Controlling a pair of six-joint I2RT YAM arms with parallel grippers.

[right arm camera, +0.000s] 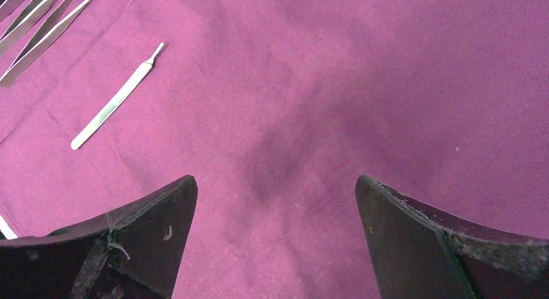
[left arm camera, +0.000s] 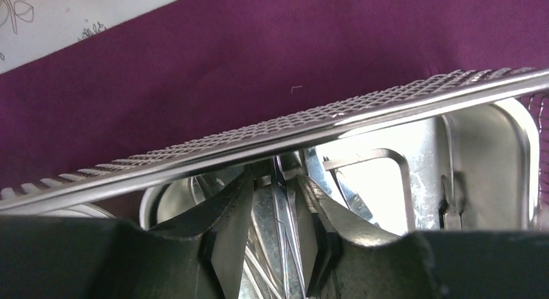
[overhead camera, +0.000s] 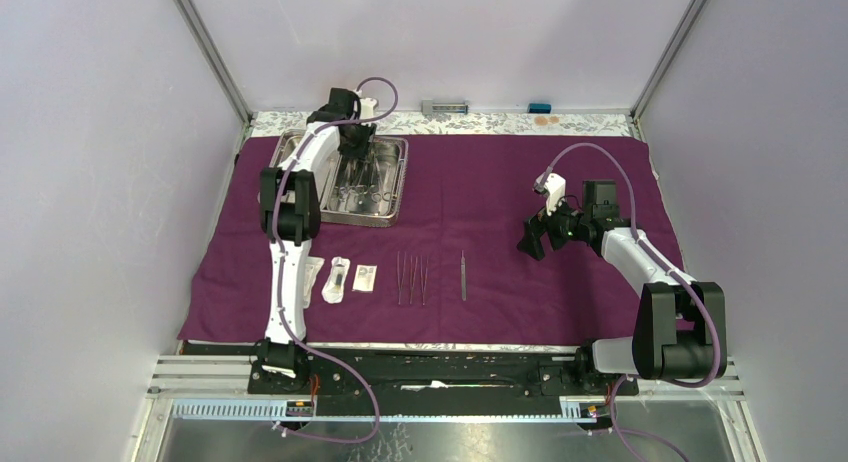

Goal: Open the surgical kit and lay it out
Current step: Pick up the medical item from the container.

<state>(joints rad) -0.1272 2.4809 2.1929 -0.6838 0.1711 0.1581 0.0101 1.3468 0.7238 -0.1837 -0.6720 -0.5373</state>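
Pale lilac walls close in the bench [overhead camera: 480, 124], which is covered almost fully by the dark purple cloth wrap [overhead camera: 580, 172], opened flat. On its near part lie, in a row, the sealed packets [overhead camera: 340, 279], the tweezers [overhead camera: 411, 279] and, a bit apart to the right, one thin steel handle [overhead camera: 463, 275]. The steel tray [overhead camera: 402, 167] stands at the far left corner of the cloth, w/ ring-handled forceps [overhead camera: 362, 190] and more steel inside. L end effector [left arm camera: 275, 177] is down inside the tray, just behind its rim, jaws partly open w/ thin shiny steel pieces [left arm camera: 283, 215] between the fingers [left arm camera: 230, 215]. I judge it pinches nothing yet, but contact I cannot tell for sure. R end effector [right arm camera: 277, 182] hovers over bare cloth, right of the handle, jaws fully wide, holding nothing. Step in hand, prob.: pick the next instrument from the tray. Risks: the pieces seem to lie crossed, so closing here can catch two at once, or only a tip, and the piece may slip and drop back, or fall on the laid row. Also the fingers are very near the rim, so a lift at an angle could hook it and drag or tip the tray, wrinkling the cloth and disturbing the packets.
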